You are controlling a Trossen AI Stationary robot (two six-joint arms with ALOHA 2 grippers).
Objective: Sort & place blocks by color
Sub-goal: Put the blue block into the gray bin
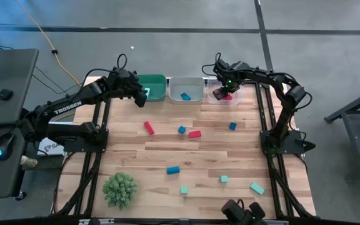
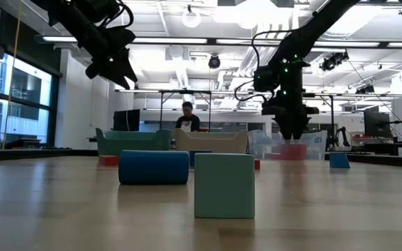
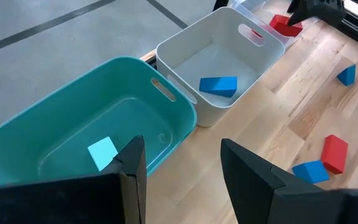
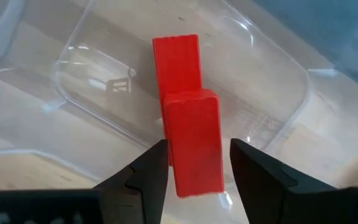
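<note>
Step in hand: drop-off of red bar (image 4: 192, 140) into clear bin (image 1: 216, 86), upper centre-right of high view. Right gripper (image 4: 194, 171) over bin, fingers apart, bar between them, grip uncertain. Second red block (image 4: 178, 62) lies beneath. Left gripper (image 3: 182, 168) spread empty over teal bin (image 3: 166, 134). Next: retract, fetch loose block mid-table.

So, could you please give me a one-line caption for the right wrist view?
Right gripper above the clear plastic bin, a red block between its fingers, a second red block lying inside.

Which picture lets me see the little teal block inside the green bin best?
The left wrist view: it looks down into the teal-green bin, and the teal block lies plainly on its floor. In the high view the left arm covers part of the bin and the block shows only partly. The low view shows only the bin's wall. The right wrist view misses it.
</note>
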